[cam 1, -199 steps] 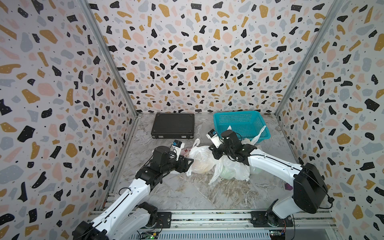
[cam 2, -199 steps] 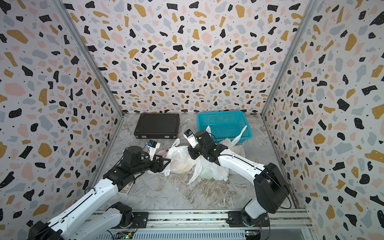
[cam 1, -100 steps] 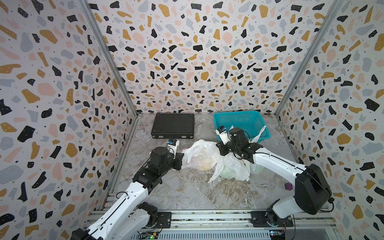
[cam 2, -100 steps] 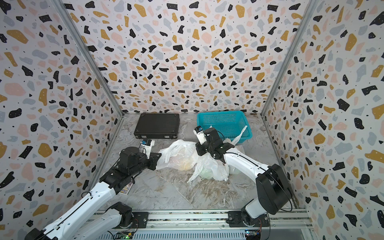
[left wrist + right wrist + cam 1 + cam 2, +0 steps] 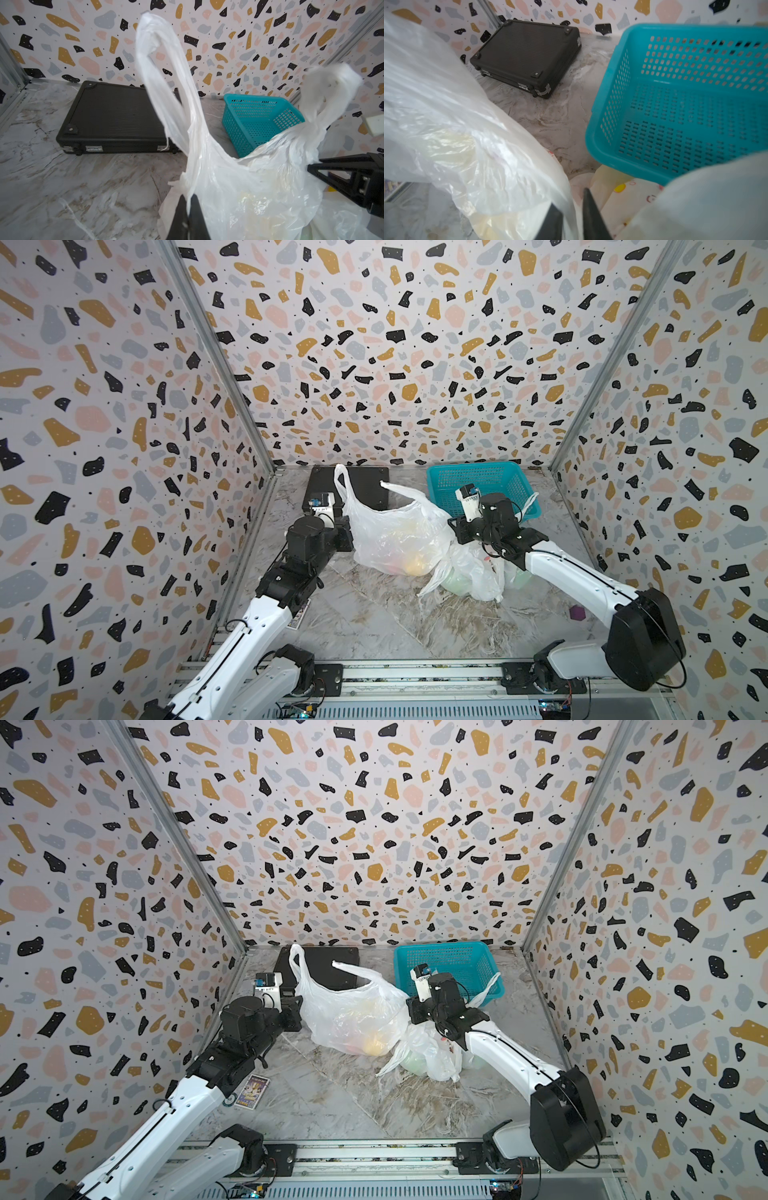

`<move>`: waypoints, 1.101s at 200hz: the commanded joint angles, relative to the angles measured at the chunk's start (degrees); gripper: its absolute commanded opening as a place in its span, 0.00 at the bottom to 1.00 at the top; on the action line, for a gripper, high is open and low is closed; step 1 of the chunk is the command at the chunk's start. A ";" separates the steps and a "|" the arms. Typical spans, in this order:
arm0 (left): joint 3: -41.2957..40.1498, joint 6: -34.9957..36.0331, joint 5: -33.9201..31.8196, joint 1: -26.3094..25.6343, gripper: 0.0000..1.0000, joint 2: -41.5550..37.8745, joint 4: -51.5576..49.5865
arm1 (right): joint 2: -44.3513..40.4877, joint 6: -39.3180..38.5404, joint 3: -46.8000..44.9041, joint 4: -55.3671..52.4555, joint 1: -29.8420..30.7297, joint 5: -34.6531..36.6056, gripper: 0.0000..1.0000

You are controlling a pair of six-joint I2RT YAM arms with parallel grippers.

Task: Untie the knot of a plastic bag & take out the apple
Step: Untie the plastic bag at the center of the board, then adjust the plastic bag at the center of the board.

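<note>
As the left gripper pinches the plastic bag, the right gripper, jaws barely parted, flanks its upturned mouth opposite.

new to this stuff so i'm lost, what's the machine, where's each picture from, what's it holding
It is two robot arms with pincer grippers. The two wide pictures come from two cameras high above; the two close ones from cameras on the arms' wrists. On the marbled table lie a white plastic bag with fruit inside, a second bag beside it, a black case, a teal basket and a small card. The left gripper is shut on the plastic bag; the right gripper has its jaws apart, with film between them.
</note>
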 commanded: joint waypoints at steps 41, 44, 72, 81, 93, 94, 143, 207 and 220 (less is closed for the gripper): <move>-8.59 -0.11 12.67 0.21 0.00 -2.35 20.08 | -2.50 -4.45 5.85 -2.53 1.31 -14.66 0.79; -8.61 -0.10 12.51 0.19 0.00 -2.38 19.96 | -1.83 -4.67 6.24 -2.88 1.53 -14.98 0.80; -5.43 2.53 14.21 0.20 0.00 -1.27 17.01 | 4.26 -5.85 9.41 -2.47 3.38 -12.13 0.94; -4.01 2.88 14.59 0.18 0.00 -0.67 16.33 | 7.30 -6.24 12.27 -3.03 3.51 -10.94 0.96; -2.51 3.13 15.42 0.20 0.00 -0.02 16.23 | 12.36 -7.03 17.59 -5.82 3.46 -11.59 1.00; -2.44 3.16 15.54 0.20 0.00 0.04 16.24 | 12.74 -7.06 17.98 -6.00 3.49 -11.57 1.00; 1.16 5.15 16.18 0.26 0.00 2.89 16.40 | 24.40 -7.02 30.63 -9.76 3.35 -3.59 0.84; 14.89 10.59 17.12 4.42 0.00 7.37 10.80 | 27.24 -3.43 50.69 -15.28 0.81 -2.66 0.00; 11.83 10.26 17.32 4.39 0.00 4.43 10.84 | 22.84 -1.99 43.80 -10.68 1.13 -5.25 0.00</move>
